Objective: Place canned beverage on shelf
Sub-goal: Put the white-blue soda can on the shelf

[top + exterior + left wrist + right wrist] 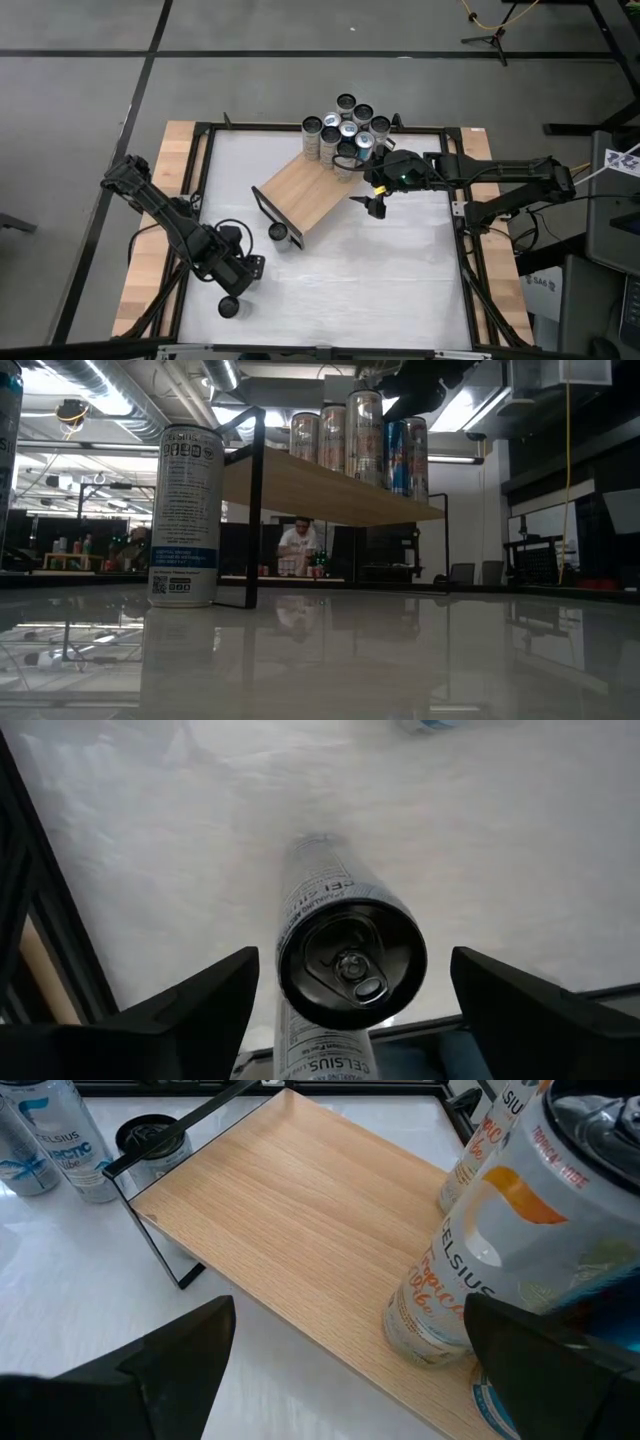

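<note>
**Cans bunched on the far end of the shelf, both arms empty**

From the high view we see the shelf (301, 192) lying at an angle mid-table, with a cluster of cans (345, 130) packed at its 1 o'clock end and spilling just past it. One lone can (278, 232) stands on the table (400, 280) right by the shelf's 7 o'clock corner. The right gripper (374, 204) hovers just off the shelf's 3 o'clock edge, fingers spread and holding nothing. The left gripper (240, 290) is down at 7 o'clock over another can (229, 306).

Low view: we get a tall can (185, 515) standing beside the shelf's black frame leg (252, 510), and a row of cans (360, 440) up on the board. A person (297, 548) shows far behind.

Left wrist view: a black-topped can (350, 960) sits between the released fingers (190, 1020), with gaps either side.

Right wrist view: a Celsius can (470, 1270) stands on the wooden board (300, 1210), fingers (170, 1370) wide apart.
</note>
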### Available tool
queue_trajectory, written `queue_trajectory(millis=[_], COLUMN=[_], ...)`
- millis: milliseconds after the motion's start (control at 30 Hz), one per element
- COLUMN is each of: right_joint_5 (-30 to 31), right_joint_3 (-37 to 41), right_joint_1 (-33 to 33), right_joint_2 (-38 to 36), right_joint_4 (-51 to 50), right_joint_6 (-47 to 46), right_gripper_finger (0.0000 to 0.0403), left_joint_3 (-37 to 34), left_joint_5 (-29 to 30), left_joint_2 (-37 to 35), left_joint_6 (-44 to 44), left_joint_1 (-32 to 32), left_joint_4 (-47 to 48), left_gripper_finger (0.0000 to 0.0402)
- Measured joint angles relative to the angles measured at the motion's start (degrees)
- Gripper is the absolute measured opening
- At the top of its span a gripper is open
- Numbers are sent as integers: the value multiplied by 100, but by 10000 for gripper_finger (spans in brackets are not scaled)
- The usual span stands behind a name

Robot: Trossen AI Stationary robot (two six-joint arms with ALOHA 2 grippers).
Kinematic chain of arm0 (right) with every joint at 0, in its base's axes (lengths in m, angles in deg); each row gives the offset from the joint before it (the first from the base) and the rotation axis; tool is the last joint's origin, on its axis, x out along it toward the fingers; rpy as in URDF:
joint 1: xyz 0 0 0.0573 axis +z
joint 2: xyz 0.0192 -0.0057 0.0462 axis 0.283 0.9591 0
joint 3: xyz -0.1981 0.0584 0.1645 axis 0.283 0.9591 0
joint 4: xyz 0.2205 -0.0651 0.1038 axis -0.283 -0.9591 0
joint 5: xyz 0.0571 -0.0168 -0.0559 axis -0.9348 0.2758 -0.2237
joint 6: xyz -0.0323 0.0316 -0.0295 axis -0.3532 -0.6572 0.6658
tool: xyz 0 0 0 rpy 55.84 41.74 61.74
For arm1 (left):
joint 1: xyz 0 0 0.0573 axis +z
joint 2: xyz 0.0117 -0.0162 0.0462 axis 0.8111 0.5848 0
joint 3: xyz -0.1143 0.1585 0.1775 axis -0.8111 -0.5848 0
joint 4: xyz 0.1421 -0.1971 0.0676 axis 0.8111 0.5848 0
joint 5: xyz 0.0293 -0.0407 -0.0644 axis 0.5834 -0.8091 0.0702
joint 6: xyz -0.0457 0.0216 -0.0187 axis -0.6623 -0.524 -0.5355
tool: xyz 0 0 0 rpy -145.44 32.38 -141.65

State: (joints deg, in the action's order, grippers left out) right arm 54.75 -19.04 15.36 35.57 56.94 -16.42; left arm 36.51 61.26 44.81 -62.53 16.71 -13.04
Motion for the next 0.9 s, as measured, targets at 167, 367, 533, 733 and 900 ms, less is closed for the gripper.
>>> queue_trajectory(millis=[167,367,533,733,900], right_joint_5=[0,0,0,0,0], right_joint_3=[0,-1,0,0,0], right_joint_1=[0,0,0,0,0], right_joint_2=[0,0,0,0,0], right_joint_4=[0,2,2,4,-5], right_joint_6=[-2,-2,-2,-2,-2], right_gripper_finger=[388,388,388,388,388], left_joint_3=[2,2,2,2,2], left_joint_5=[7,-133,-138,27,266], left_joint_2=[57,416,658,775,787], left_joint_6=[-131,-115,162,333,468], left_joint_1=[0,-2,-2,-5,-39], left_joint_4=[44,65,62,44,27], left_gripper_finger=[322,322,322,322,315])
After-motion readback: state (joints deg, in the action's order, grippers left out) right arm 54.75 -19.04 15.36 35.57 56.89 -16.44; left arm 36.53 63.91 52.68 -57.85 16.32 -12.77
